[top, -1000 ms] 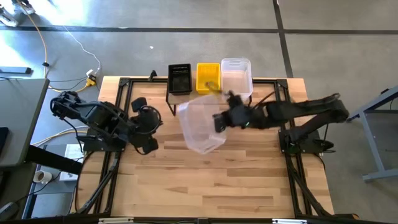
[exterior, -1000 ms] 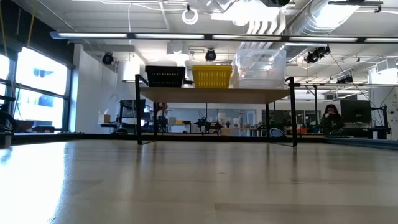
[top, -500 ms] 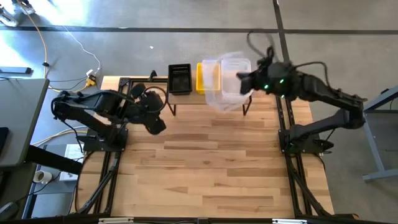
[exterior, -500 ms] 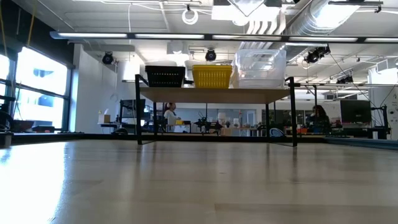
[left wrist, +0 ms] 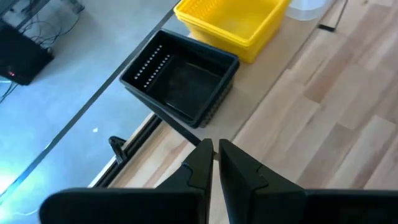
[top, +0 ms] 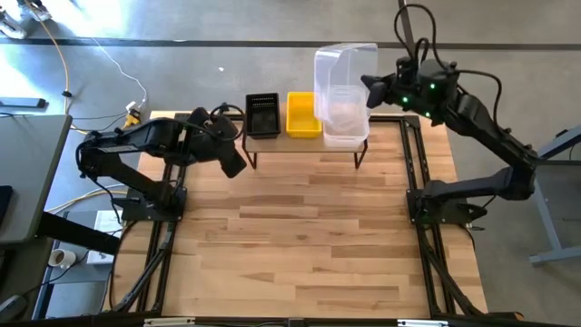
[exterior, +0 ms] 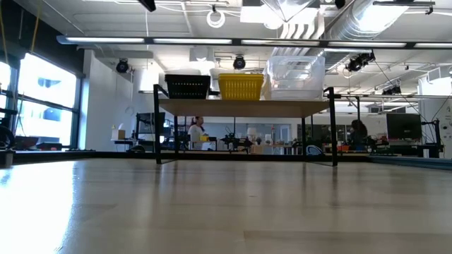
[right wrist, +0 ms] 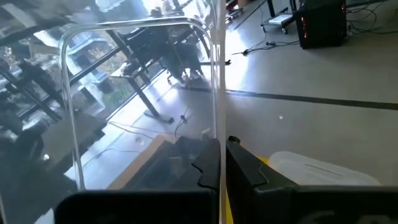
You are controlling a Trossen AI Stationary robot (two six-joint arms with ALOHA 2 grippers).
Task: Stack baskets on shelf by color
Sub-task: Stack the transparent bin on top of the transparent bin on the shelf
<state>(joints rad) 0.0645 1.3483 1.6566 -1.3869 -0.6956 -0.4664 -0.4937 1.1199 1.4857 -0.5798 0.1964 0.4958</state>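
Note:
On the light-wood shelf [top: 300, 143] along the table's far edge stand a black mesh basket [top: 262, 115], a yellow basket [top: 303, 115] and a clear basket [top: 345, 125]; in the low view they show as black [exterior: 187, 86], yellow [exterior: 241, 86] and clear [exterior: 295, 76]. My right gripper [top: 368, 86] is shut on another clear basket [top: 343, 65], high above the shelf's right end. My left gripper [top: 232, 164] is shut and hangs over the table just near of the black basket [left wrist: 180, 81], touching nothing. My right gripper [right wrist: 219, 165] pinches one side wall [right wrist: 217, 118] of the clear basket between its two fingers, one finger [right wrist: 204, 165] inside and one [right wrist: 244, 167] outside. The basket is lifted clear and tipped on its side above the clear basket on the shelf [right wrist: 323, 171].
Black frame rails [top: 413, 173] run along the table's left and right sides. The wooden tabletop [top: 300, 245] stretches near of the shelf. A cable lies on the floor [top: 100, 64] beyond the far-left corner. People show in the room behind the shelf [exterior: 198, 130].
My right gripper has carried the clear basket from over the middle of the table up and toward the far edge, over the shelf's right end, and the basket has turned about. My left gripper has moved toward the far edge, close to the black basket.

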